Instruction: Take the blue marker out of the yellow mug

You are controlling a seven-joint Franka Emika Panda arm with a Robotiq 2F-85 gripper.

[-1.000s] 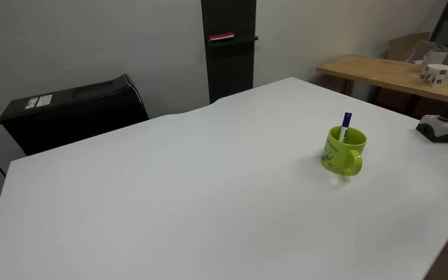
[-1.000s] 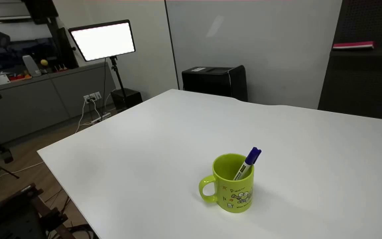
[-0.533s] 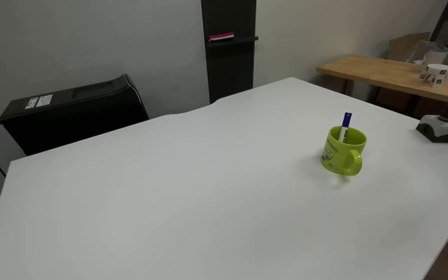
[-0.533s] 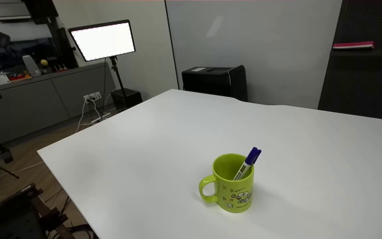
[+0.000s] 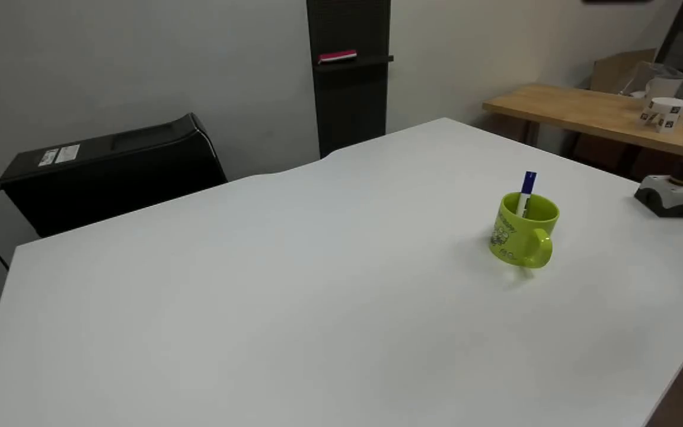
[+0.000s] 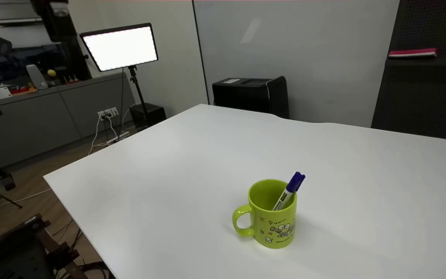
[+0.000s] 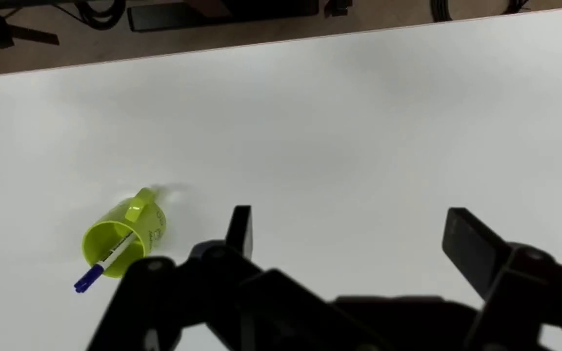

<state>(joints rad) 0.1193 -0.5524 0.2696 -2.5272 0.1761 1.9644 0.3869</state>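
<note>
Wrist view: the gripper is released, its two blocky, matte dark fingers spread well apart, the white table showing through the gap. To the left of the jaws in that picture, apart from the nearer fingertip, stands the yellow mug, glossy and greenish, a smooth cylinder with a rounded loop handle. The blue marker is inside it, slanted, its white barrel leaning at the rim away from the handle and its dark blue cap sticking out past the rim. Both exterior views show the mug upright, with small cartoon drawings printed on its wall.

The table top is flat and plain, with a soft sheen. Its straight edge runs across the wrist view above the jaws, brown floor beyond it. White surface stretches broadly from the fingers up to that edge, and a narrower strip lies between the left-hand finger and the mug. In an exterior view there is room all round the mug; a grey box with a dark knob rests well apart from it, its place relative to the jaws impossible to tell.
</note>
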